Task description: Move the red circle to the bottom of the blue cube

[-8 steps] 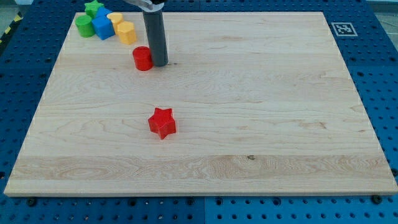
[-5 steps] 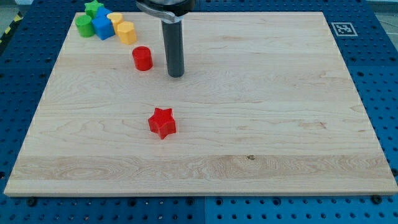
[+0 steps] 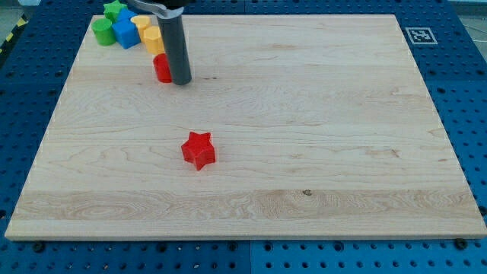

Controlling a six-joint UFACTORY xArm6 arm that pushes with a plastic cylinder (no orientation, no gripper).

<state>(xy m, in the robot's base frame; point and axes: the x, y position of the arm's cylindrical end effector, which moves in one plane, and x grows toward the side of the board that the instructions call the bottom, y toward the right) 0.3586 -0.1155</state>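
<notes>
Currently incomplete. Locate the red circle (image 3: pixel 160 67) near the view's top left of the bench (image 3: pixel 319 152), just below the lower yellow block (image 3: pixel 152 38) and partly hidden behind the rod. Find my tip (image 3: pixel 180 81) at the red circle's right side, touching or just beside it; cannot tell contact for certain. Note no hand on this rig: only a straight dark rod, with nothing to open or close and nothing held. Works by pushing alone.

Find the blue cube (image 3: pixel 124 32) up and toward the view's left of the red circle, near but apart. Judge the red circle as lying to the lower right of the blue cube, not straight below it.

- Done, as far as shown: already close to the blue cube, with my tip on the side that suits a leftward push.
- Left, by estimate: slide toward the view's left until directly under the blue cube, without disturbing the lower yellow block.

Count as follows:

- One red circle.
- One blue cube, and another blue block just behind it.
- Two yellow blocks, the second (image 3: pixel 141 23) just above the first.
- Two green blocks: one (image 3: pixel 101 30) against the blue cube's left, one star-like (image 3: pixel 114 9) at the cluster's top.
- One red star (image 3: pixel 198 149), well apart toward the bench's middle.

Eight blocks in total, and one rod.
</notes>
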